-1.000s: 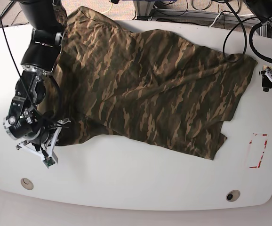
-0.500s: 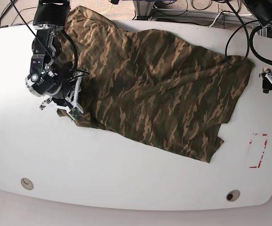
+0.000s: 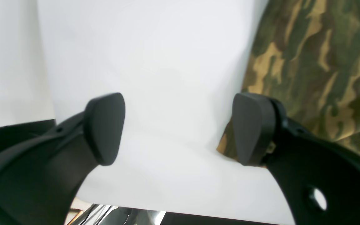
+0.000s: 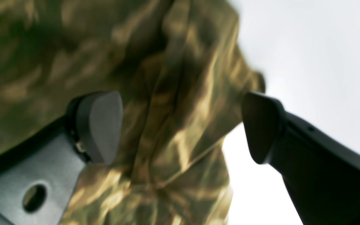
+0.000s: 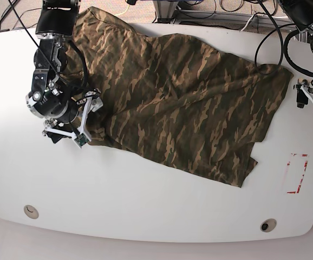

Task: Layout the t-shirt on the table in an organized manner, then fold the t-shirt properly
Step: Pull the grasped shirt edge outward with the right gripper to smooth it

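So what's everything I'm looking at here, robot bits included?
T-shirt: one, camouflage green, brown and tan, spread crumpled and slanted over the middle of the table.
Table: one, white, rounded edges, under everything.
Grommet holes: two, round, near the front edge, one at each end.
Tape rectangle: one, red outline, on the table past the shirt's lower corner.
Cables: several, black and white, behind the far edge.
Right claw: one, black and grey, open, jaws astride a bunched shirt edge.
Left claw: one, black, open over bare table, beside the shirt's other edge.
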Tool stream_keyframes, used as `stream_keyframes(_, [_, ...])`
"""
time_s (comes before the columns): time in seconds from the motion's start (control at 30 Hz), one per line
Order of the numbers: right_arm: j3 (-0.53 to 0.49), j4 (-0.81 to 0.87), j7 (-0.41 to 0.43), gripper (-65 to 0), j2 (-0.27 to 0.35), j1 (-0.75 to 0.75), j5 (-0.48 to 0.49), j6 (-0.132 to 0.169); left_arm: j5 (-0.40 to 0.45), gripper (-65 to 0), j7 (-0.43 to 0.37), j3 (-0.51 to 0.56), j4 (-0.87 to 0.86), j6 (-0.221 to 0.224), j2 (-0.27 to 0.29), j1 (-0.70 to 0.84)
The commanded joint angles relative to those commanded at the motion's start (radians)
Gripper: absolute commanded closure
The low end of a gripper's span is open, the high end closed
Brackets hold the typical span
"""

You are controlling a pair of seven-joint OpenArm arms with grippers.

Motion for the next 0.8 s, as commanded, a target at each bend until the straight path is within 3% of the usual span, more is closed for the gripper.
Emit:
stream_keyframes(0.47, [0.0, -0.535, 0.23, -57.4, 0.084, 0.219, 0.012, 0.0, 0.002, -50.6, 0.0, 0.0, 0.0, 0.0, 0.0, 0.002])
stream_keyframes(0.67, [0.005, -0.605, 0.267, -57.4, 0.107, 0.256, 0.012, 0.0, 0.002, -50.6, 0.0, 0.0, 0.0, 0.0, 0.0, 0.003])
stream_keyframes(0.8, [0.061, -0.601, 0.262, -57.4, 0.107, 0.259, 0.012, 0.0, 0.002, -50.6, 0.0, 0.0, 0.0, 0.0, 0.0, 0.003])
